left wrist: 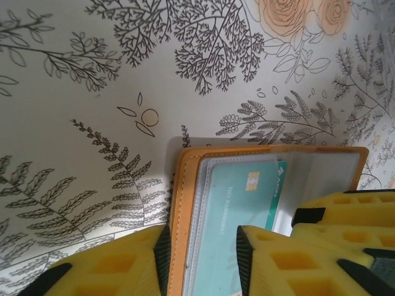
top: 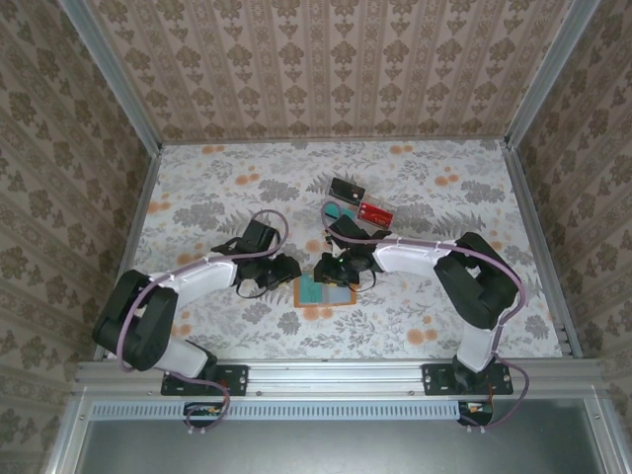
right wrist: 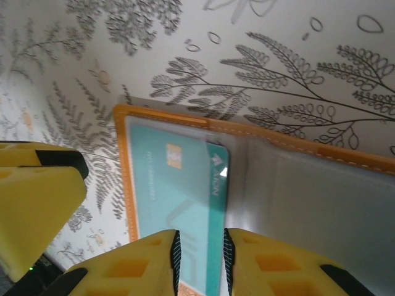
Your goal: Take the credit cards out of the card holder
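Both stand narrow, grip cannot be told: left claw [left wrist: 202,243] straddles card holder's [left wrist: 178,203] left edge, right claw [right wrist: 200,243] straddles teal card [right wrist: 179,185] lengthwise

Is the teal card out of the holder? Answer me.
No, the teal card lies inside the clear pocket of the orange card holder.

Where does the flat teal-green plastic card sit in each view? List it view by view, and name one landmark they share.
Top external: the flat teal-green plastic card lies just below centre, between the two arm tips.
Left wrist: the card is lower centre, under a clear pocket.
Right wrist: the card is centre-left, running to the bottom edge.
Shared landmark: the stitched border of the thin orange card holder framing it.
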